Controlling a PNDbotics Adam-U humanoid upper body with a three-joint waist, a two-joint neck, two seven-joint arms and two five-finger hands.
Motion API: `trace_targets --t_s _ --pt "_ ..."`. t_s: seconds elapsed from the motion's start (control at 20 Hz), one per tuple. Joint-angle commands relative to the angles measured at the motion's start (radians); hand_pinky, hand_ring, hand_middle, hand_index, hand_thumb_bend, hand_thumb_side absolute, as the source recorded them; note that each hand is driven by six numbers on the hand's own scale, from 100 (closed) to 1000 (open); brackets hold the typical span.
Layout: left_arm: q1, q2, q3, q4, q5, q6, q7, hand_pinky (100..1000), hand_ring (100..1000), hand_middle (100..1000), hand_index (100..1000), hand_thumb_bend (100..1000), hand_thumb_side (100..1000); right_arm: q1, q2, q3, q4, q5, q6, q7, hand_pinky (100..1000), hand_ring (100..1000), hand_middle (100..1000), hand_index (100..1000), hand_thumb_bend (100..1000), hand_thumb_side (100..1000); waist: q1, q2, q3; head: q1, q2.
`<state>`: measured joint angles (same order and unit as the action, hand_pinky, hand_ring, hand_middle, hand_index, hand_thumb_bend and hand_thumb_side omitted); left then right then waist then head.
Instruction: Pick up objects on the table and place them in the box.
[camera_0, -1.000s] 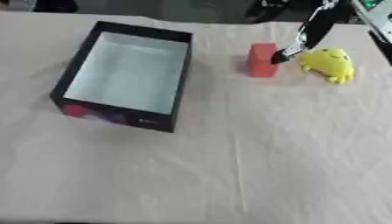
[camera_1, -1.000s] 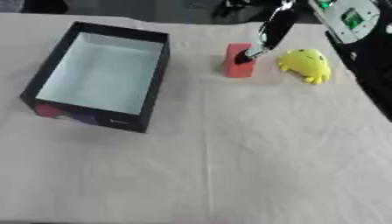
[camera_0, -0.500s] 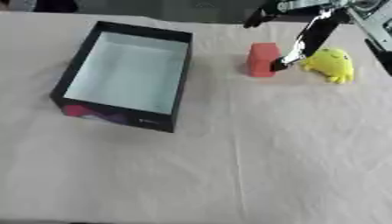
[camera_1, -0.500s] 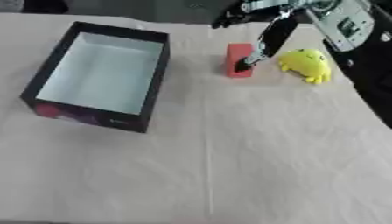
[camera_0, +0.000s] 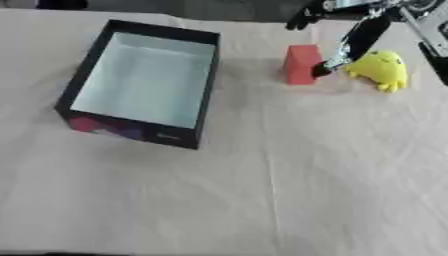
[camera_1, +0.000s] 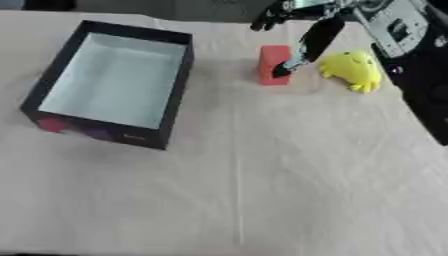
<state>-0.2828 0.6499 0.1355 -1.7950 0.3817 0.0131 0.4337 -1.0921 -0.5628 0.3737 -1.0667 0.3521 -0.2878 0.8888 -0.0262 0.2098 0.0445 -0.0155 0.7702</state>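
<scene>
A red block (camera_0: 301, 64) stands upright on the cloth, right of the black box (camera_0: 207, 90), whose pale inside holds nothing. Just right of the block lies a yellow soft toy (camera_0: 381, 69). My right hand (camera_1: 313, 40) reaches in from the upper right. One long dark digit slants down between block and toy, its tip in front of and above the block, not yet touching it. The other fingers (camera_1: 267, 20) spread out above and behind the block's top, apart from it. The hand is open above the block. My left hand shows in neither view.
My right arm, with a silver-grey panel (camera_1: 398, 30), fills the upper right corner and right edge. A beige cloth (camera_0: 262, 200) covers the table. The box's front wall carries a coloured print (camera_0: 105, 127).
The right hand has come down a little at the red block; a second ago it was already open. Block, toy and box have stayed put.
</scene>
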Motion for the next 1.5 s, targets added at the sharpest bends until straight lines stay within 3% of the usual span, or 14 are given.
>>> trace_targets --t_s 0.05,0.45,0.9,1.5 --pt "-0.011 0.018 0.013 -0.021 0.000 -0.006 0.000 799 777 812 873 664 666 -0.017 -0.008 -0.017 0.008 0.008 -0.011 0.018 969 924 894 929 537 361 0.006 -0.009 0.004 -0.002 0.000" --pt "-0.015 0.013 0.015 -0.022 0.000 -0.008 0.001 799 776 812 870 662 665 -0.014 -0.002 -0.024 0.026 0.025 -0.006 0.018 960 916 883 925 538 375 0.002 0.009 0.010 -0.001 0.000" --pt "-0.013 0.008 0.017 -0.026 -0.001 -0.012 -0.002 800 774 811 866 657 667 -0.011 0.007 -0.068 0.072 0.085 0.016 0.018 951 900 881 916 533 366 0.002 0.024 0.016 -0.004 0.000" --pt "-0.012 0.004 0.016 -0.027 -0.005 -0.015 -0.012 800 773 811 860 651 670 -0.014 0.007 -0.080 0.059 0.066 0.029 0.009 946 891 877 910 535 373 0.005 0.030 0.012 -0.008 0.000"
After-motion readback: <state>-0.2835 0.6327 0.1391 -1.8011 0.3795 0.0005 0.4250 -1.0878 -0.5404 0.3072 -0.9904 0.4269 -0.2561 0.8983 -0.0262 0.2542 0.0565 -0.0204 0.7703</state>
